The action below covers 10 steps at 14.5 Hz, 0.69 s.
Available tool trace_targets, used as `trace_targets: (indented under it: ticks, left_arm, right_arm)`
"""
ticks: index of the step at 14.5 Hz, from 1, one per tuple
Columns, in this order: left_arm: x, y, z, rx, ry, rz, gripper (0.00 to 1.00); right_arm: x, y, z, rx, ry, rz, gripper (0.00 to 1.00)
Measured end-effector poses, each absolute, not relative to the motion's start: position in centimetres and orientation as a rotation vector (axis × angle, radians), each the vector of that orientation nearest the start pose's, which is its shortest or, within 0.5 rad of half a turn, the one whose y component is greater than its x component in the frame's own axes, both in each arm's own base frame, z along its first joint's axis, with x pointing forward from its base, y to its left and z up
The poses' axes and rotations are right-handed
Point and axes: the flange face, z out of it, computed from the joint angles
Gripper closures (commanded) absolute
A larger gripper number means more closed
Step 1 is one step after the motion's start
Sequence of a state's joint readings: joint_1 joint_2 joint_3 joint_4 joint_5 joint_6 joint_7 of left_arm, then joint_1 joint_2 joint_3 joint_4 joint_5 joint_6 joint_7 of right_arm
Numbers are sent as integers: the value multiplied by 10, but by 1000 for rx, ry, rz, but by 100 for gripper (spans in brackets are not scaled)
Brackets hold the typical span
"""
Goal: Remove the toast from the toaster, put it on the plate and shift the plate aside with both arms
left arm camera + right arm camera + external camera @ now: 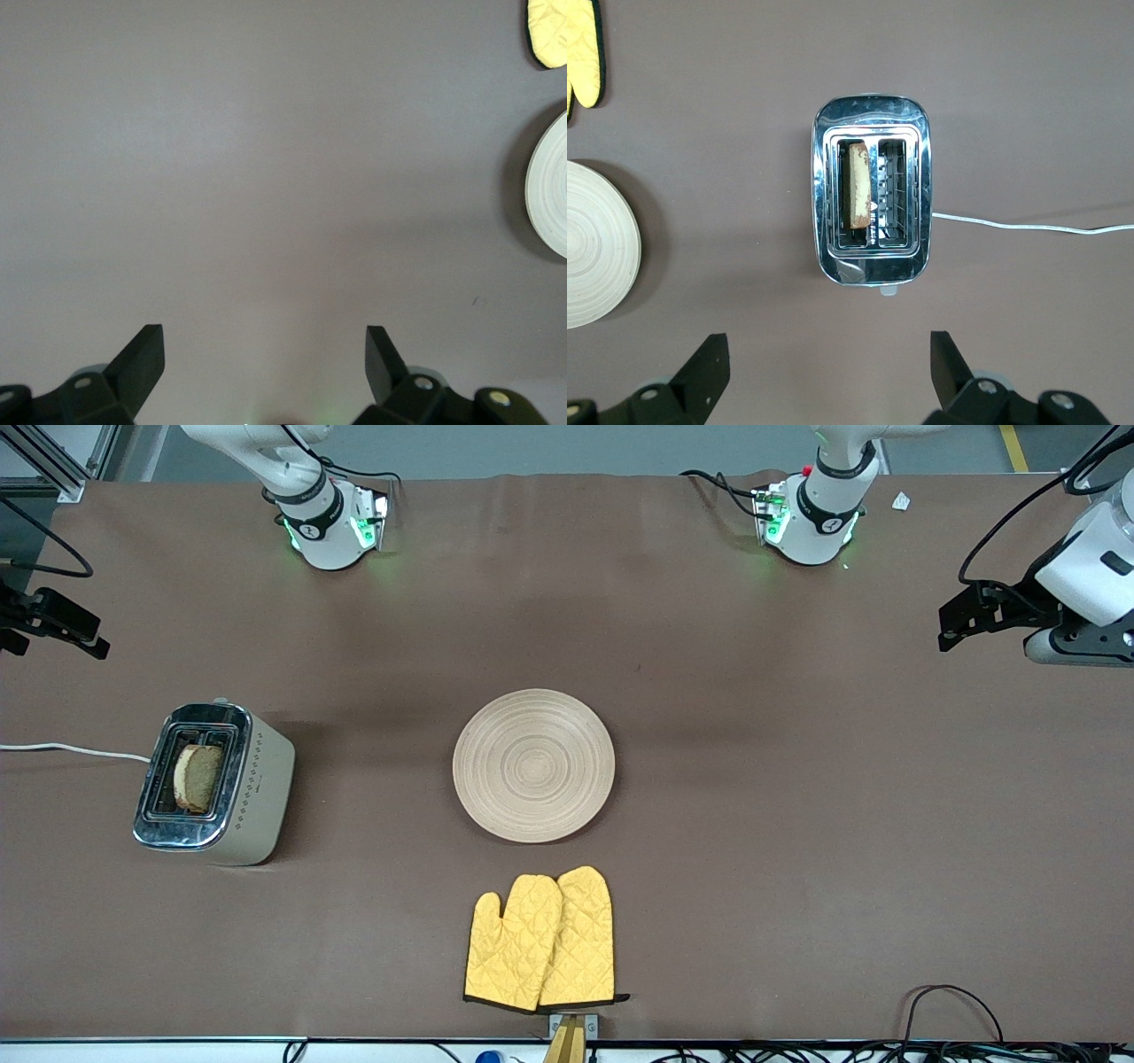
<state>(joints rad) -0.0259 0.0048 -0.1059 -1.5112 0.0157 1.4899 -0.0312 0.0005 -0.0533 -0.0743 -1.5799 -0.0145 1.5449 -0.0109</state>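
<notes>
while both arms wait, left tool [264, 354] and right tool [829, 359] spread; toast [198, 778] in toaster [213, 783], plate [532, 765] bare.

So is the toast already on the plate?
No, the toast stands in a slot of the toaster, and the plate is bare.

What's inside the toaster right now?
One slice of toast stands in one slot of the toaster; the other slot shows only its wire guides. The slice's lower part is hidden down in the slot.

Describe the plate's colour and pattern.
The plate is pale beige wood with concentric rings, clearest in the front view.
</notes>
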Motion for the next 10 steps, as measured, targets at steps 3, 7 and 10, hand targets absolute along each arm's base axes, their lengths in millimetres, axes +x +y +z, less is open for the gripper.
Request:
trace_targets:
  ticks: [3, 7, 10]
  left_arm:
    - [544, -70, 644, -3120, 155, 34, 0]
    - [543, -70, 644, -3120, 155, 38, 0]
    - [545, -69, 642, -3121, 151, 44, 0]
  right_arm:
    - [534, -46, 647, -3150, 112, -28, 0]
    - [533, -47, 647, -3150, 113, -28, 0]
    - [534, -50, 645, -3150, 123, -27, 0]
